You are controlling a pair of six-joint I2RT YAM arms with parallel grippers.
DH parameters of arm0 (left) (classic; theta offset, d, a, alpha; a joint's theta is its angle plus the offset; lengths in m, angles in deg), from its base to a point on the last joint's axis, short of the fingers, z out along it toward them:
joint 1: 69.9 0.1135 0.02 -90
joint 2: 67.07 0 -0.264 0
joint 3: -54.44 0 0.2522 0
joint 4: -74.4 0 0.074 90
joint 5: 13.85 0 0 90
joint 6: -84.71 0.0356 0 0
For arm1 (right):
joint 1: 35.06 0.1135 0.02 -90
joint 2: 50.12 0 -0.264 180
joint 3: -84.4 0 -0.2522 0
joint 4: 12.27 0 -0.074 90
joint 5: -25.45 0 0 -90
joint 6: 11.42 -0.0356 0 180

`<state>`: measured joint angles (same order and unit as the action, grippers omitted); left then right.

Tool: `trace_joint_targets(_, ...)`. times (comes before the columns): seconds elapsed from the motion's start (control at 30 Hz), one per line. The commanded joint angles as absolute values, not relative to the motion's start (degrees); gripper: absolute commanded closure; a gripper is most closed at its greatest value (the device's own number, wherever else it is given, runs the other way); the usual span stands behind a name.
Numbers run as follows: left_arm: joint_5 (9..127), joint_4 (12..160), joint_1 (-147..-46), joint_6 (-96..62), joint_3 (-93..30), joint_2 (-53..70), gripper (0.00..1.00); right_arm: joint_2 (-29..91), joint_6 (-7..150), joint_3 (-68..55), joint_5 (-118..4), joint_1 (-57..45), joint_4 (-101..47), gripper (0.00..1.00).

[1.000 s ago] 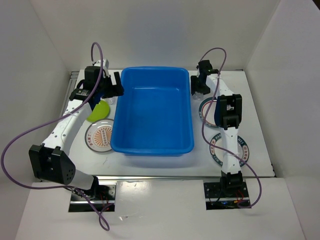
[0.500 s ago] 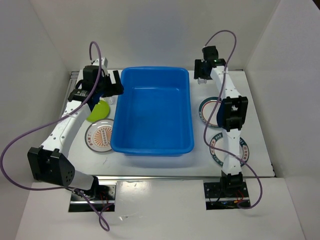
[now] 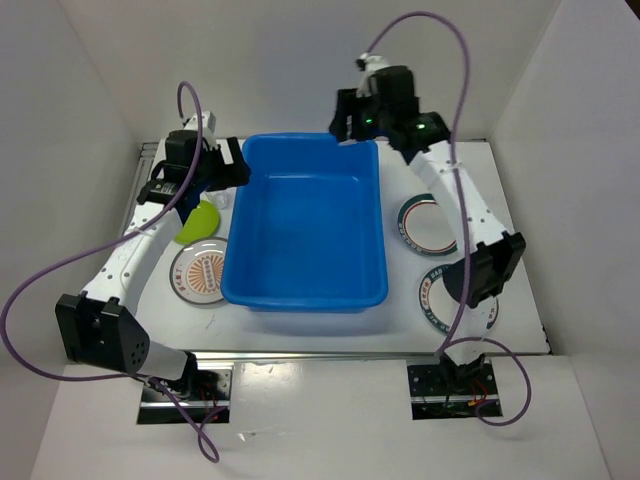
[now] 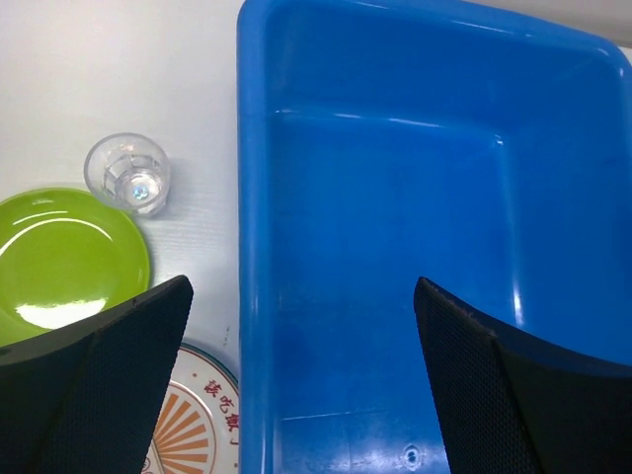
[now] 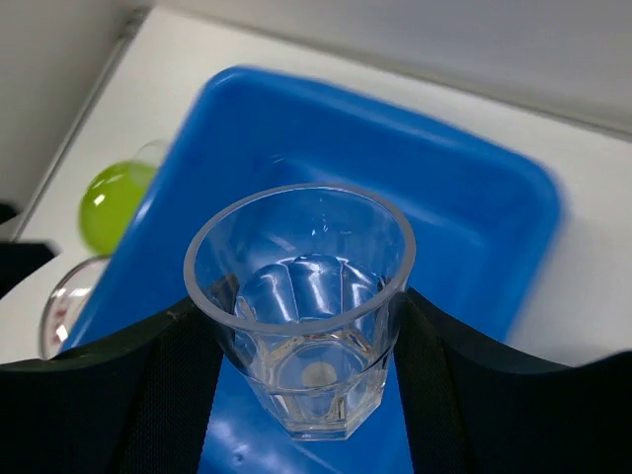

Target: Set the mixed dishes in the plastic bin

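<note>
Right gripper (image 3: 352,118) is clamped on a clear cup (image 5: 301,296), top center of the overhead shot, above the far end of the blue bin (image 3: 300,297). Left gripper (image 3: 228,168) hangs wide open, holding nothing, over the bin's left rim. Second cup (image 4: 127,174) sits just beside the lime-green plate (image 4: 64,257).

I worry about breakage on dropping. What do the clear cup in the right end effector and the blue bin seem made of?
The small clear faceted cup: glass or hard clear plastic; transparent, thick base, glossy. The bright blue rectangular bin: moulded plastic, likely; smooth shiny walls, rounded corners, highlights.
</note>
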<state>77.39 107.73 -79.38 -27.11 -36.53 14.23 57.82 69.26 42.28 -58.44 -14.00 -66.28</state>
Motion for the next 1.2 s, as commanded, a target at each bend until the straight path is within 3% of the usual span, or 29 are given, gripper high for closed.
trace_joint_targets(0.0,76.2,104.7,-79.2,-28.5,-36.2,13.4,0.00,63.7,68.2,39.7,-55.1,-7.1,-65.5,0.98)
trace_joint_targets(0.33,76.2,105.2,-79.2,-29.0,-35.2,12.2,0.00,83.5,64.3,49.5,-61.2,-5.1,-67.4,0.98)
trace_joint_targets(0.6,78.1,105.2,-79.2,-28.5,-34.6,11.7,0.00,91.4,62.0,53.9,-70.4,-5.1,-68.7,0.98)
trace_joint_targets(0.73,78.1,105.2,-79.2,-28.0,-34.6,11.7,0.00,93.0,61.4,54.5,-72.5,-5.1,-69.4,0.82)
trace_joint_targets(0.77,78.6,105.2,-79.2,-28.0,-34.6,11.7,0.00,93.0,61.4,54.5,-72.6,-5.1,-69.4,0.72)
trace_joint_targets(0.87,78.6,105.2,-79.2,-27.4,-34.1,11.2,0.00,93.0,61.4,55.0,-74.9,-5.1,-69.4,0.59)
trace_joint_targets(1.0,79.1,105.2,-79.2,-27.4,-33.6,10.6,0.00,92.4,61.9,56.2,-76.7,-5.1,-69.4,0.59)
trace_joint_targets(1.17,79.1,105.2,-79.2,-27.4,-33.1,10.1,0.00,92.4,62.4,56.2,-76.7,-5.1,-69.4,0.51)
